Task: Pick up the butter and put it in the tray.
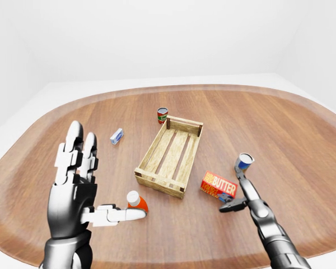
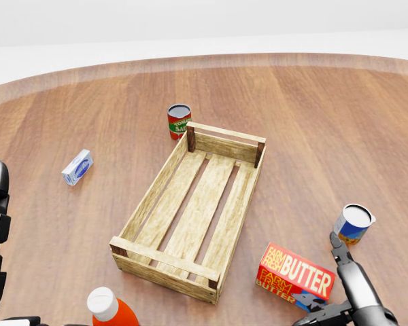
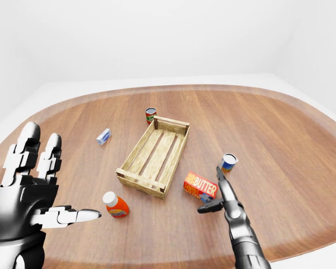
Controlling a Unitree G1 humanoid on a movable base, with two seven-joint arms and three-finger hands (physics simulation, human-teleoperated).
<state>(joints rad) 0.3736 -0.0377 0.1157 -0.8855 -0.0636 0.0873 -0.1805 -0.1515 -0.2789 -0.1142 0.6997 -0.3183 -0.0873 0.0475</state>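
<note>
- Left-eye view, left side: left hand [image 1: 78, 185] raised above the wooden table [image 1: 280, 129], fingers spread upright and thumb pointing right, holding nothing. Thumb tip overlaps the orange bottle [image 1: 136, 203] in this view; right-eye view shows the two apart, the bottle lying to the right of the thumb.
- Head view shows only a black-and-white sliver of that hand at the left edge, and the bottle's white cap and orange shoulder at the bottom edge.
- Small blue-and-white carton [image 2: 77, 167] lies on the table left of the tray, well apart from it.
- Wooden slatted tray [image 2: 162, 258] sits mid-table, long axis slanting from lower left to upper right. Head view looks down into it: slats bare.
- Red tomato can [image 2: 179, 121] stands upright just beyond the tray's far left corner.
- Butter [image 2: 296, 273], red box with white lettering, lies flat on the table just right of the tray's near right corner, outside it.
- Right hand [image 1: 239, 196] at the butter's right end, released: one finger stretched up toward the blue can [image 2: 353, 225], another jutting left against the box's lower right corner. Fingers not closed round it.
- Blue can stands upright, right of the butter.
</note>
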